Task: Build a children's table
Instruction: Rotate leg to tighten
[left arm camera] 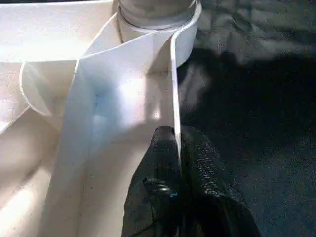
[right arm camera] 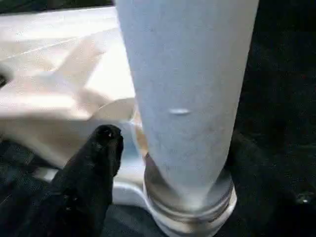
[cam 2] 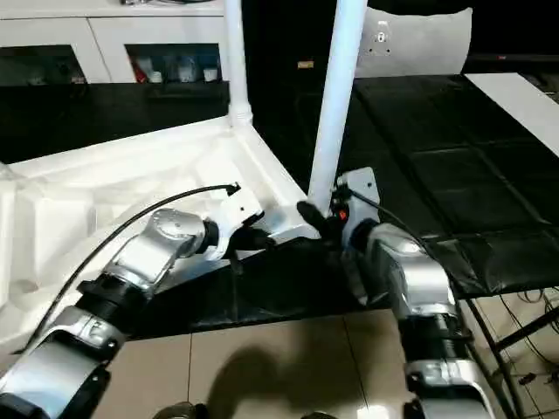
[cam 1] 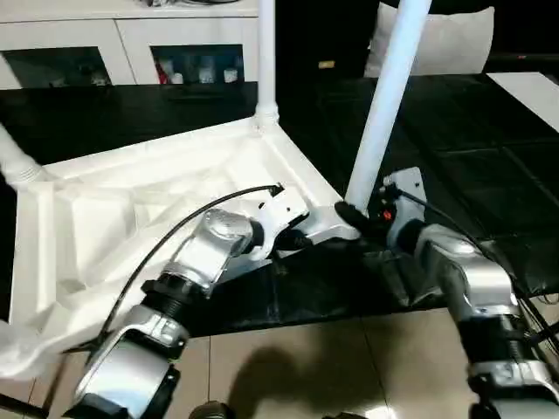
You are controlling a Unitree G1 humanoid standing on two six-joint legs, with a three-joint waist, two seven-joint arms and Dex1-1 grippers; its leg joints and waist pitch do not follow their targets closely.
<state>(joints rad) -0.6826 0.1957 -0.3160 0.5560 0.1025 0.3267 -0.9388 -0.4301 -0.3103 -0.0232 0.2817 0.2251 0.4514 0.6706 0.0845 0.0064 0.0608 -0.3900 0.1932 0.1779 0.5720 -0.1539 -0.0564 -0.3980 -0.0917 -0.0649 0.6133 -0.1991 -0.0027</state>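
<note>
A: Where's the table (cam 1: 148, 201)?
B: Upside down on the black mat (cam 1: 489, 157), ribbed underside up, legs standing in its corner sockets.
A: The left gripper (left arm camera: 174, 148)?
B: Its wrist view shows the fingers (left arm camera: 153, 187) pinching the thin rim wall, one on each side. From the head view the wrist hides that.
A: And the right gripper (cam 1: 354, 214)?
B: At the base of the near leg (cam 1: 384, 105). Its wrist view shows one finger (right arm camera: 96, 168) just beside the leg's collar, apart from it; whether it's spread, I can't tell.
</note>
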